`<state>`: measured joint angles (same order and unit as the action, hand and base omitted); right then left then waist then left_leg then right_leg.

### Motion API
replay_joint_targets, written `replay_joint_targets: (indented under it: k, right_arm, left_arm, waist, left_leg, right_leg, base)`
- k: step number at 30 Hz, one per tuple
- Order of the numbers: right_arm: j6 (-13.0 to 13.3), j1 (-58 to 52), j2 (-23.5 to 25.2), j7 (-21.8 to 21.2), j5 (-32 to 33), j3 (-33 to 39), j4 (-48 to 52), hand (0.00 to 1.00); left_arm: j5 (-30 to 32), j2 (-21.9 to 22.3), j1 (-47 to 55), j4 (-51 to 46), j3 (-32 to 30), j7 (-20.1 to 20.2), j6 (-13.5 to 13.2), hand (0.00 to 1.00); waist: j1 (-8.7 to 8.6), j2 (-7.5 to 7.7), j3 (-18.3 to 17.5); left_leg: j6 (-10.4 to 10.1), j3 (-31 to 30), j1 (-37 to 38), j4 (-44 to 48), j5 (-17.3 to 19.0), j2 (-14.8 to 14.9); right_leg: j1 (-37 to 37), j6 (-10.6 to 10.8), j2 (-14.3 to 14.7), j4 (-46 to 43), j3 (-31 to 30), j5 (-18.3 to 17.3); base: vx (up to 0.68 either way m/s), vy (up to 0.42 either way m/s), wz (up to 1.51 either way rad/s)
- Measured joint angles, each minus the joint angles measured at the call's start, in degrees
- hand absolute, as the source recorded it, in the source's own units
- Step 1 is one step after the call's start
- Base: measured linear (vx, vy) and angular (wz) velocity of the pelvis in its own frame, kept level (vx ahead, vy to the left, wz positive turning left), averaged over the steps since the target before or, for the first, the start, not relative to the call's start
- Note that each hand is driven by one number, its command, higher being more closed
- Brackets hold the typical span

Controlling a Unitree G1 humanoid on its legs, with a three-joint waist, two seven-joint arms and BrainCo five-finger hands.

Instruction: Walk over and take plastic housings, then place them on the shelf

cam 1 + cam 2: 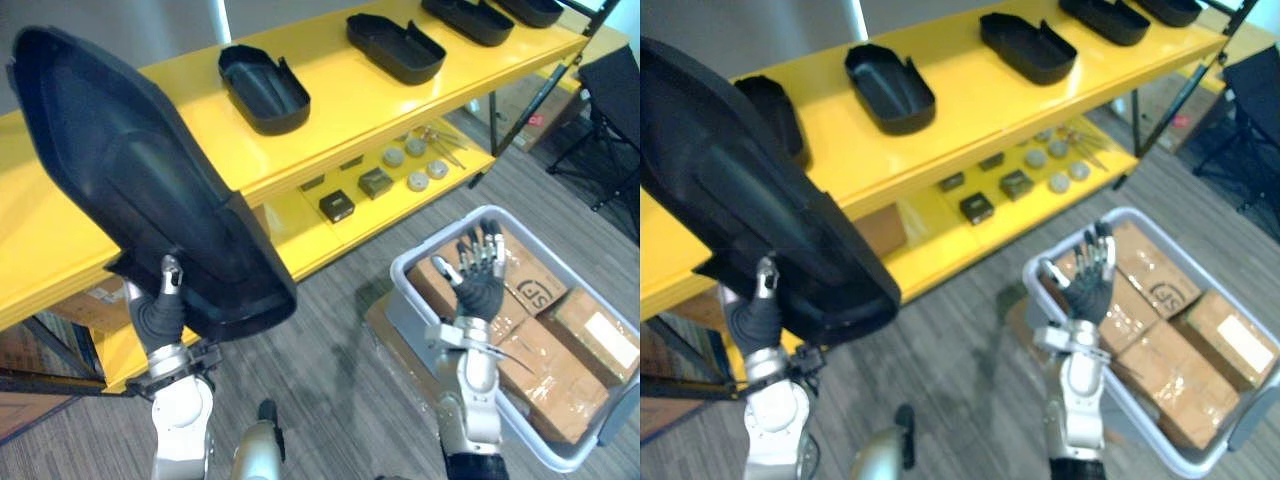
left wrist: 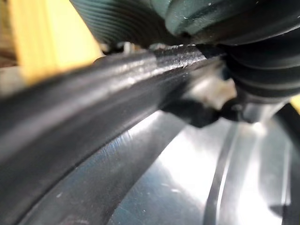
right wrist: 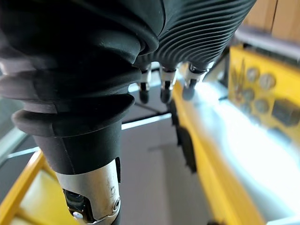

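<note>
Plastic housing (image 1: 130,190) is up in my left hand (image 1: 158,312), thumb clamped on its lower edge, fingers hidden behind it. It hangs tilted over the front edge of the yellow shelf (image 1: 335,112). The shelf top carries a row of black housings (image 1: 264,90) with bare yellow between them. Small parts (image 1: 337,206) sit on the lower tier. Right hand (image 1: 480,275) is empty, fingers spread upward, above a grey bin (image 1: 402,268) of cardboard boxes (image 1: 590,335). Grey plank floor (image 1: 340,340) runs between shelf and bin. One box has a white label, unreadable.
</note>
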<state>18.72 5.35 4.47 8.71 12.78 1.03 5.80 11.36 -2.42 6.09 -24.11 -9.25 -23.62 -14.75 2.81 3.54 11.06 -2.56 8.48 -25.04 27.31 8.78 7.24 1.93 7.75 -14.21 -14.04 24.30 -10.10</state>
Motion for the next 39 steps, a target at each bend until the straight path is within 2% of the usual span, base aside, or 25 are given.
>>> replay_joint_targets:
  k: [4,5,6,7,8,9,10,12,14,15,16,17,18,21,24,26,27,28,29,30,31,33,36,38,39]
  right_arm:
    - [0.0,0.5,-0.1,-0.9,0.0,-1.0,-0.4,0.0]
    - [0.0,0.2,-0.2,-1.3,0.0,-1.0,-0.5,0.0]
    - [0.0,0.0,-0.2,-1.3,0.0,-1.0,-0.5,0.0]
    - [0.0,-0.1,-0.2,-1.3,0.0,-0.9,-0.7,0.0]
    - [0.0,-0.1,-0.2,-1.5,0.0,-0.4,-1.5,0.0]
    - [0.0,-0.1,-0.2,-1.5,-0.1,-0.5,-2.0,0.0]
    - [0.0,-0.1,-0.2,-1.6,-0.1,-0.6,-2.0,0.0]
    - [0.1,-0.1,-0.4,-2.5,-0.1,-0.5,-1.9,0.0]
    - [0.1,0.0,-1.0,-2.7,-0.1,-0.2,-1.9,0.0]
    - [0.1,0.2,-1.6,-2.8,-0.1,-0.1,-1.8,0.0]
    - [0.1,0.4,-2.4,-2.8,-0.1,-0.1,-1.8,0.0]
    - [0.1,0.6,-2.8,-2.8,0.0,-0.1,-1.7,0.0]
    - [0.0,0.7,-4.1,-2.7,0.0,-0.3,-1.8,0.0]
    - [0.1,2.5,-6.8,-2.7,0.0,-0.5,-1.7,0.0]
    - [0.2,3.9,-7.0,-2.8,1.4,-1.8,-1.5,0.0]
    - [0.3,4.4,-7.2,-2.8,2.2,-2.9,-0.1,0.0]
    - [0.4,4.7,-7.9,-2.5,2.1,-2.7,0.6,0.0]
    - [0.6,5.3,-8.3,-2.3,2.0,-2.8,0.8,0.0]
    - [0.7,5.5,-8.3,-2.2,1.5,-2.7,1.4,0.0]
    - [0.9,5.1,-7.6,-2.1,0.9,-2.6,2.8,0.0]
    - [0.9,5.1,-7.6,-2.1,0.7,-2.7,2.9,0.0]
    - [1.0,5.6,-7.6,-2.2,-0.1,-2.7,2.9,0.0]
    - [1.1,5.7,-7.4,-2.0,-0.1,-2.3,2.9,0.0]
    - [1.2,5.7,-7.4,-1.1,-0.1,-2.1,2.9,0.0]
    - [1.2,5.6,-7.3,-0.9,-0.1,-2.2,2.7,0.0]
  left_arm:
    - [1.0,-2.9,-3.6,-1.8,-1.2,0.0,-0.5,1.0]
    - [1.1,-3.8,-4.0,-1.8,-1.0,0.0,-0.5,1.0]
    - [1.3,-4.2,-4.0,-1.8,-0.8,0.0,-0.5,1.0]
    - [2.3,-4.2,-3.7,-1.9,-0.9,0.0,-0.6,1.0]
    - [2.7,-4.5,-3.7,-2.0,-0.5,0.0,-0.6,1.0]
    - [2.8,-4.6,-4.0,-2.2,0.1,0.0,-0.9,1.0]
    - [2.8,-4.8,-4.0,-2.3,0.4,0.0,-1.2,1.0]
    - [3.2,-5.0,-3.9,-2.2,1.2,0.0,-1.6,1.0]
    - [3.1,-5.2,-4.0,-1.7,1.6,0.1,-1.6,1.0]
    - [3.0,-5.2,-4.0,-1.3,1.7,0.3,-1.7,1.0]
    - [2.6,-5.2,-3.8,0.1,1.7,0.4,-1.7,1.0]
    - [2.6,-4.9,-3.8,0.9,1.7,0.4,-1.7,1.0]
    - [2.5,-3.2,-3.1,2.0,2.3,0.9,-1.4,1.0]
    - [2.7,-0.6,-1.1,2.0,4.9,2.8,-1.5,1.0]
    - [2.5,1.1,-0.6,2.0,5.9,3.3,-1.4,1.0]
    - [2.4,0.7,-0.3,1.9,8.2,3.4,-1.3,1.0]
    - [1.8,0.8,-0.5,2.0,10.5,3.7,-1.2,1.0]
    - [0.6,1.0,-1.1,2.4,11.4,3.7,-1.3,1.0]
    - [-0.2,0.7,-2.6,3.0,12.2,3.8,-1.3,1.0]
    - [-0.1,0.2,-4.1,4.3,12.4,4.0,-1.5,1.0]
    - [-0.2,0.4,-3.9,4.6,12.6,4.2,-1.4,1.0]
    - [-0.2,0.6,-3.5,5.7,12.9,4.7,-1.3,1.0]
    - [-0.2,0.4,-4.1,7.9,13.3,5.9,-1.3,1.0]
    - [-0.2,0.3,-4.1,8.9,14.2,5.9,-1.3,1.0]
    - [-0.2,-0.1,-4.2,9.1,14.9,5.9,-1.3,1.0]
  waist:
    - [0.21,-0.87,0.6]
    - [-0.28,-0.8,0.6]
    - [-0.55,-1.12,0.8]
    - [-0.49,-1.34,0.9]
    - [-0.87,-2.57,1.3]
    - [-1.58,-2.69,1.2]
    - [-1.89,-2.79,1.1]
    - [-2.03,-2.58,0.6]
    - [-2.09,-2.21,-0.2]
    - [-2.08,-2.0,-0.4]
    - [-1.66,-0.95,-1.0]
    - [-1.72,-1.29,-1.1]
    - [-1.33,-3.65,-2.2]
    - [-0.42,-6.38,-4.1]
    - [-0.38,-6.45,-4.2]
    - [-0.41,-6.7,-4.5]
    - [-0.86,-6.64,-4.4]
    - [-0.95,-7.23,-4.3]
    - [-0.91,-7.58,-4.4]
    - [-1.31,-6.69,-4.8]
    - [-1.14,-7.16,-4.9]
    - [-0.36,-7.16,-4.9]
    - [-1.33,-6.97,-4.8]
    - [-1.93,-6.97,-4.7]
    - [-1.91,-7.2,-4.8]
  left_leg:
    - [0.5,-0.9,-0.3,5.5,6.2,0.1]
    - [1.5,-1.4,1.5,5.3,7.2,-1.1]
    - [2.1,-1.8,3.6,4.7,7.6,-1.7]
    - [2.4,-2.1,6.1,3.4,7.9,-2.1]
    - [2.9,-3.2,9.6,0.9,7.7,-1.9]
    - [3.4,-5.1,11.9,-1.4,7.2,-2.0]
    - [3.1,-6.1,12.7,-2.5,6.5,-2.0]
    - [2.3,-9.3,15.1,-6.9,4.8,-2.7]
    - [1.5,-11.3,15.0,-8.3,4.0,-3.6]
    - [1.3,-12.4,15.0,-8.7,3.8,-4.1]
    - [0.6,-12.9,14.9,-8.7,3.9,-5.2]
    - [-0.1,-13.2,14.9,-8.5,4.3,-5.6]
    - [-1.4,-14.8,14.7,-9.2,4.4,-4.0]
    - [-3.6,-16.1,15.1,-10.9,3.9,-2.2]
    - [-5.3,-19.4,14.6,-8.4,2.9,-3.0]
    - [-7.4,-17.6,12.9,-7.5,1.3,-2.9]
    - [-5.1,-13.7,12.7,-8.2,-1.1,-2.7]
    - [-4.4,-10.8,12.3,-8.6,-1.5,-1.9]
    - [-4.4,-9.8,11.6,-9.2,-1.5,-1.3]
    - [-4.3,-8.6,11.4,-10.9,-1.0,-1.6]
    - [-4.4,-8.2,11.3,-12.0,-1.2,-0.9]
    - [-4.3,-7.6,12.3,-14.9,-2.5,0.1]
    - [-4.5,-6.1,12.4,-15.2,-2.7,4.5]
    - [-6.0,-6.5,12.4,-15.9,-3.5,6.9]
    - [-7.6,-6.6,12.9,-17.1,-4.6,8.0]
  right_leg:
    - [-0.6,0.0,-1.1,-6.6,-2.1,0.0]
    - [-2.7,-1.6,-3.0,-14.4,-4.1,1.1]
    - [-4.7,-5.2,-4.2,-21.1,-5.9,4.3]
    - [-7.2,-9.0,-5.0,-27.2,-8.0,9.9]
    - [-9.8,-10.9,-4.7,-34.0,-10.8,15.8]
    - [-12.1,-9.0,-3.0,-38.5,-12.4,10.1]
    - [-13.1,-8.0,-1.9,-39.1,-12.7,7.3]
    - [-14.7,-6.6,3.8,-28.3,-14.0,1.1]
    - [-14.9,-5.3,7.3,-15.9,-16.0,-0.4]
    - [-14.9,-5.0,8.8,-9.1,-17.6,-0.2]
    - [-14.5,-4.7,10.0,1.2,-19.9,4.2]
    - [-14.2,-3.3,10.1,3.2,-20.6,8.2]
    - [-12.8,-4.3,11.5,5.4,-19.3,9.5]
    - [-10.6,-5.2,13.2,7.4,-17.4,9.0]
    - [-7.6,-7.1,13.1,7.4,-14.3,7.8]
    - [-6.7,-9.0,12.4,4.2,-8.7,5.7]
    - [-10.0,-10.2,10.8,-4.9,-5.3,2.6]
    - [-12.8,-10.0,10.5,-9.0,-4.8,-0.8]
    - [-12.6,-9.7,12.0,-2.1,-5.8,-0.8]
    - [-11.6,-8.5,11.9,4.9,-4.3,5.3]
    - [-11.2,-9.0,12.1,4.8,-3.2,5.9]
    - [-10.8,-9.8,12.3,4.5,-2.5,5.4]
    - [-10.7,-9.8,11.2,3.7,-2.4,5.3]
    - [-10.7,-9.3,9.8,2.8,-2.5,5.1]
    - [-10.6,-8.0,9.1,2.0,-2.8,4.8]
  base:
    - [0.09,0.198,0.01]
    - [0.16,0.203,0.32]
    - [0.2,0.184,0.35]
    - [0.25,0.18,0.4]
    - [0.25,0.13,0.61]
    - [0.21,0.064,0.76]
    - [0.24,0.03,0.89]
    - [0.27,-0.046,0.91]
    - [0.25,-0.137,0.82]
    - [0.31,-0.237,0.9]
    - [0.24,-0.216,0.78]
    - [0.3,-0.257,0.72]
    - [0.27,-0.174,0.42]
    - [0.22,-0.121,0.32]
    - [0.17,-0.075,0.71]
    - [0.16,-0.062,1.56]
    - [0.07,-0.036,2.01]
    - [-0.03,-0.011,1.89]
    - [-0.08,-0.022,1.87]
    - [-0.04,-0.06,1.63]
    - [0.05,-0.069,1.33]
    - [0.08,-0.049,0.6]
    - [0.06,0.055,0.33]
    - [0.02,0.204,0.15]
    - [0.02,0.299,-0.15]
